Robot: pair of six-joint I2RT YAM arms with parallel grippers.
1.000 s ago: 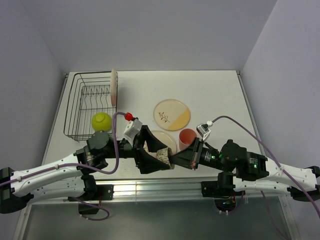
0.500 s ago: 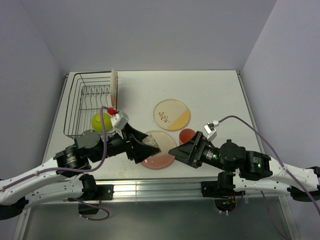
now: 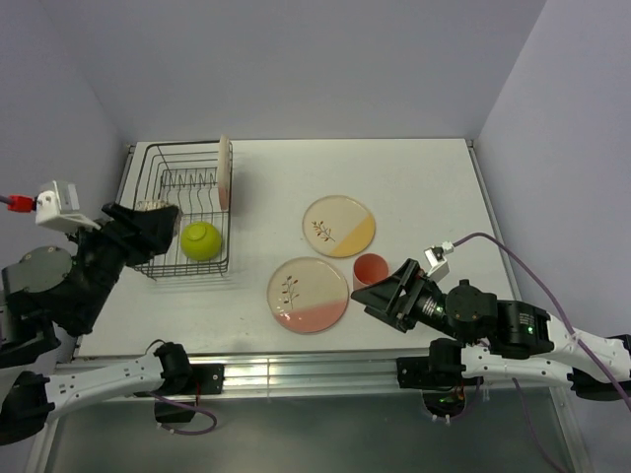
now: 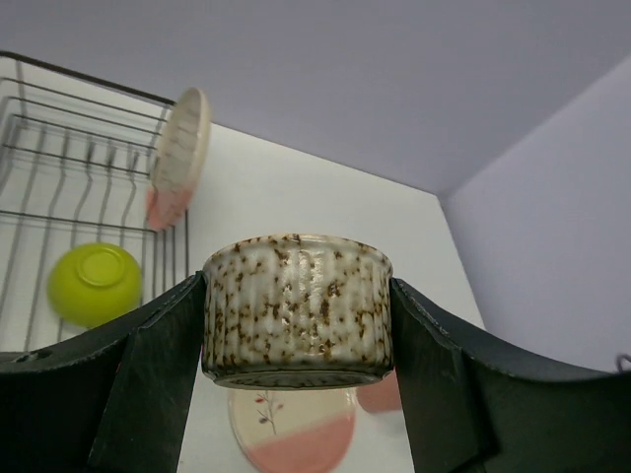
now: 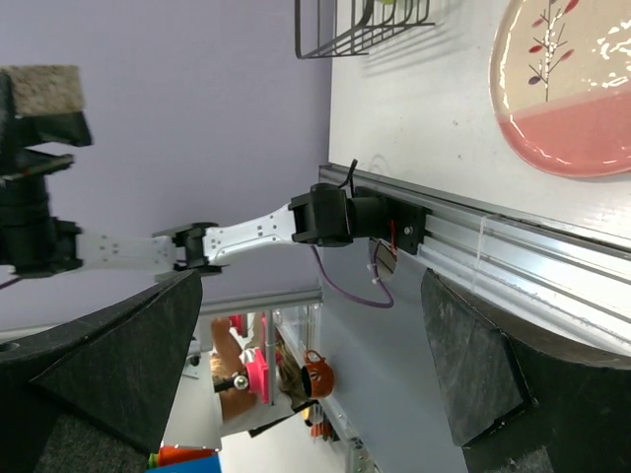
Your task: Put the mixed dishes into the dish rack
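Observation:
My left gripper (image 4: 296,330) is shut on the tiny grey speckled dish (image 4: 296,307) and holds it high in the air. In the top view this gripper (image 3: 150,219) and the dish (image 3: 150,206) are over the left part of the black wire dish rack (image 3: 175,158). The lime-green bowl (image 3: 200,239) lies in the rack and a cream-pink plate (image 3: 225,170) stands upright in it. A pink-edged leaf plate (image 3: 308,295), a yellow-edged leaf plate (image 3: 338,226) and the salmon-pink cup (image 3: 370,268) are on the table. My right gripper (image 3: 373,300) is open and empty beside the cup.
The right wrist view shows the pink plate (image 5: 572,89), the rack's corner (image 5: 365,25) and the table's metal front rail (image 5: 513,246). Purple walls close in the table on the left, back and right.
My left arm has risen and swung left with the speckled dish, from over the pink plate to above the rack. My right gripper has drawn back to the right, empty.

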